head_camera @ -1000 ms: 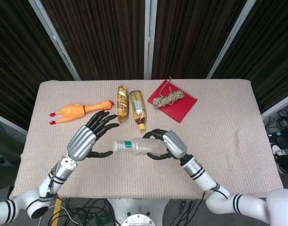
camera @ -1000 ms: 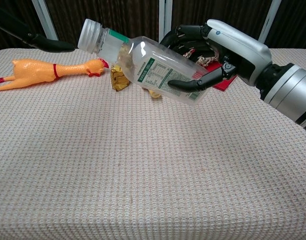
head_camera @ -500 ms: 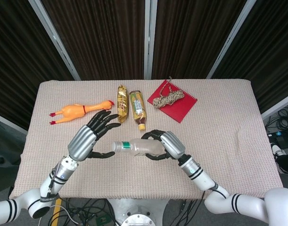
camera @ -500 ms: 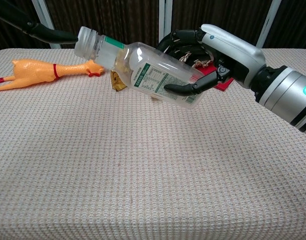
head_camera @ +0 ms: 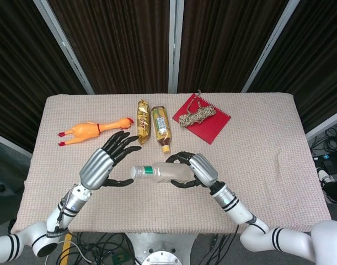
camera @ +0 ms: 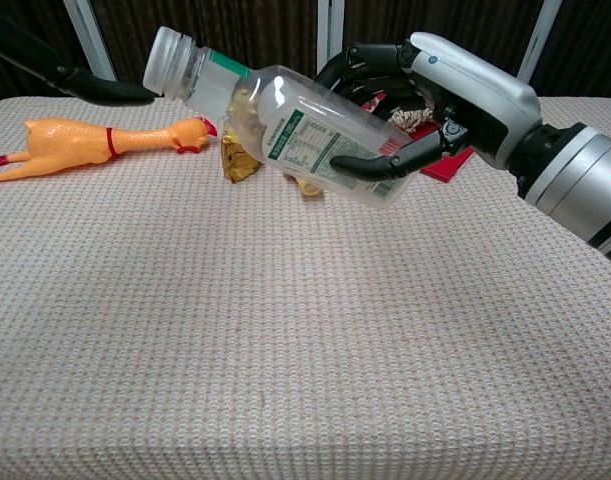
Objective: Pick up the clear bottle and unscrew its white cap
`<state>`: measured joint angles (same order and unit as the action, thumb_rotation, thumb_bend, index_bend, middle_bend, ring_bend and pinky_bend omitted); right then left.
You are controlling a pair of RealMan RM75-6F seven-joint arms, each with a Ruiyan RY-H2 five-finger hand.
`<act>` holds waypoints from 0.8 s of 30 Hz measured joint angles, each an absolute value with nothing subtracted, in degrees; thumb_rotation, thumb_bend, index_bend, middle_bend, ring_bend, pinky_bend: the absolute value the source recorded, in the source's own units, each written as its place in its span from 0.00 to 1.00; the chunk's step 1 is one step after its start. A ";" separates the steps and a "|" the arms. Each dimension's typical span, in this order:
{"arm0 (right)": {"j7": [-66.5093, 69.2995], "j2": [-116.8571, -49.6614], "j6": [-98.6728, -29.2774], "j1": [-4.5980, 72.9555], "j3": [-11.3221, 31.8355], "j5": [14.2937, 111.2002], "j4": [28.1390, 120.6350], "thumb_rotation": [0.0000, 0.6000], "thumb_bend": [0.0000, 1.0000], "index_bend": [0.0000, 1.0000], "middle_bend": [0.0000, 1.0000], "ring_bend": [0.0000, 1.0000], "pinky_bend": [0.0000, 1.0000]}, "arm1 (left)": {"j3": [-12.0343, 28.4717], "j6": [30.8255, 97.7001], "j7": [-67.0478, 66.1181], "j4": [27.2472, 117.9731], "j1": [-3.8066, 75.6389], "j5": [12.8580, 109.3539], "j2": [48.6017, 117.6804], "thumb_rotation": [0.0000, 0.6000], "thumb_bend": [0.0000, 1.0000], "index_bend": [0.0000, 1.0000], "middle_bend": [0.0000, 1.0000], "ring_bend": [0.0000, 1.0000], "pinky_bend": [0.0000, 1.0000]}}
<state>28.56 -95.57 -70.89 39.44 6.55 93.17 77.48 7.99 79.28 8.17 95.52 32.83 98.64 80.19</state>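
My right hand (head_camera: 197, 169) (camera: 455, 85) grips the clear bottle (head_camera: 162, 173) (camera: 285, 125) by its lower body and holds it sideways above the table, neck pointing to my left. The white cap (head_camera: 133, 171) (camera: 167, 61) sits on the neck beside a green band. My left hand (head_camera: 105, 161) hovers open around the cap end, fingers spread above and thumb below, a small gap away. In the chest view only dark fingertips (camera: 105, 92) of that hand show, just left of the cap.
On the cloth-covered table (head_camera: 267, 143) lie a rubber chicken (head_camera: 91, 131) at the left, a gold snack packet (head_camera: 143, 121), a small brown drink bottle (head_camera: 161, 128), and a red notebook (head_camera: 208, 124) with a coil of rope (head_camera: 196, 115) at the back.
The bottle shifted slightly left toward my left hand and then lifted a little. The left hand's fingers stay spread around the cap end.
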 measured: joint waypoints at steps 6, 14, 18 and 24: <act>28.06 -96.05 -70.14 39.85 6.48 92.81 77.03 1.00 0.34 0.45 0.49 0.34 0.49 | 8.01 79.80 7.33 96.44 33.00 99.20 80.02 1.00 0.00 0.20 0.08 0.00 0.05; 27.46 -96.22 -69.81 40.10 6.50 92.58 76.96 1.00 0.34 0.45 0.49 0.34 0.49 | 7.81 80.46 7.30 97.59 33.26 100.07 79.70 1.00 0.00 0.20 0.08 0.00 0.05; 27.80 -96.04 -70.67 39.90 6.85 92.48 77.23 1.00 0.34 0.45 0.49 0.34 0.49 | 7.34 80.36 6.85 97.57 33.09 99.98 79.37 1.00 0.00 0.20 0.08 0.00 0.05; 27.99 -95.28 -71.38 39.71 6.50 93.20 77.84 1.00 0.34 0.45 0.49 0.34 0.49 | 7.23 80.06 5.15 96.71 33.00 99.37 79.88 1.00 0.00 0.20 0.08 0.00 0.05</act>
